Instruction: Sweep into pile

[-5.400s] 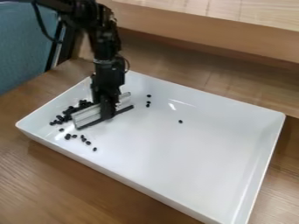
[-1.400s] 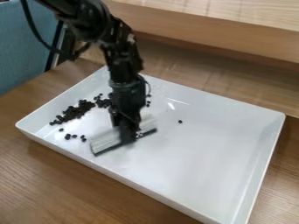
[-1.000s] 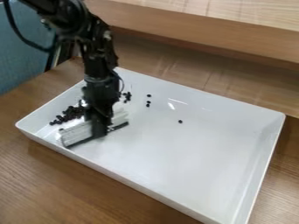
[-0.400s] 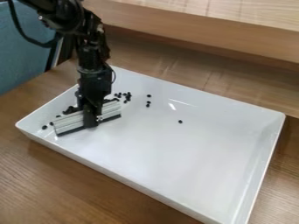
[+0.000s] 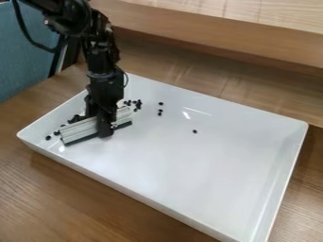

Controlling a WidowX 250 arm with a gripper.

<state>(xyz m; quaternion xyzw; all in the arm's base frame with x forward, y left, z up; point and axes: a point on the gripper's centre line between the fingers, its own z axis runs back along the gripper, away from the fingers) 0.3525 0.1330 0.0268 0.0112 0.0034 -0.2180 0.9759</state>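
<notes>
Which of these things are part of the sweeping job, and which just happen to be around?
Part of the job:
- gripper
- light-coloured sweeper
- small black pieces
- white tray

Just around:
- wooden table
- blue panel

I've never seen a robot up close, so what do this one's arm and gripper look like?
The arm is black all over, built of chunky, jointed sections. A dark cable loops loosely beside its upper part, and a thinner one curves out lower down. The gripper is black too, narrow and blocky.
</notes>
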